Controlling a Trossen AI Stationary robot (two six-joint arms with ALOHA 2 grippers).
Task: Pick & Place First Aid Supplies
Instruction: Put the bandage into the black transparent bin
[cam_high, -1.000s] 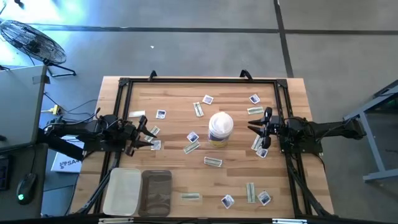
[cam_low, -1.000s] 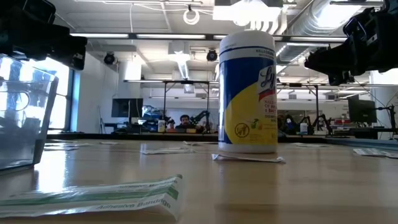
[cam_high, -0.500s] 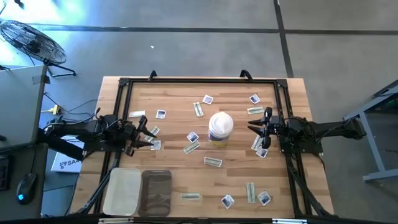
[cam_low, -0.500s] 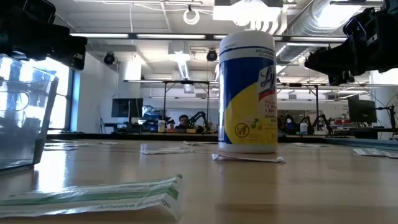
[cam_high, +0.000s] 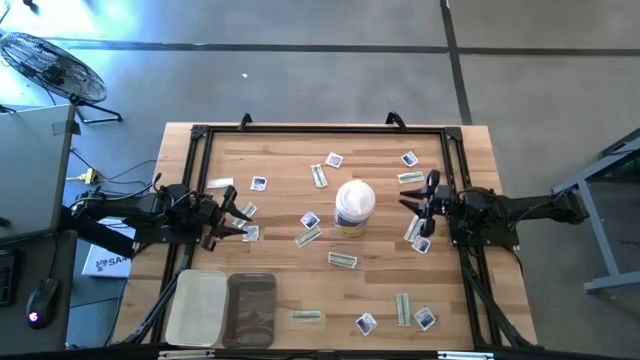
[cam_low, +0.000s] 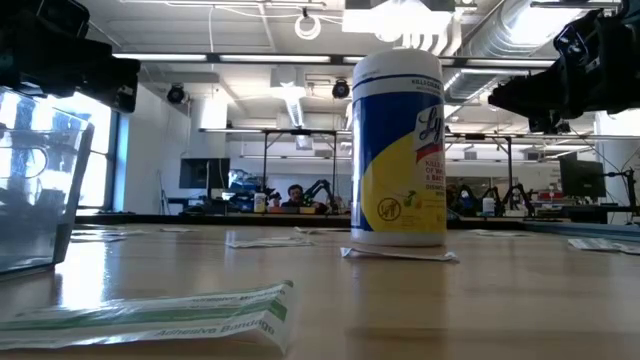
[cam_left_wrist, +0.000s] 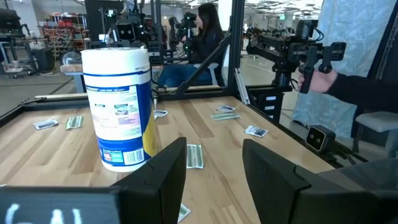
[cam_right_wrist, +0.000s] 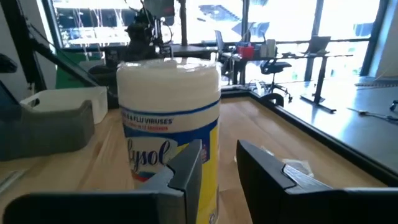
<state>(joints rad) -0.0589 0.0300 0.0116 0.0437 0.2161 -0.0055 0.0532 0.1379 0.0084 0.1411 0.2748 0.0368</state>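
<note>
The Lysol wipes canister (cam_high: 354, 207) hides the packets (cam_high: 309, 236) behind it in the low view, where one strip (cam_low: 150, 318) reads "Adhesive Bandage". The left gripper (cam_high: 240, 220) and right gripper (cam_high: 412, 203) both hang open and empty over the tabletop (cam_high: 290, 290).

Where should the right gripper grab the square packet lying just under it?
Come straight down on the square packet, fingers across its edges. It lies flat on the table, so no side approach; a strip sits close beside it. The right gripper is open above them.
</note>
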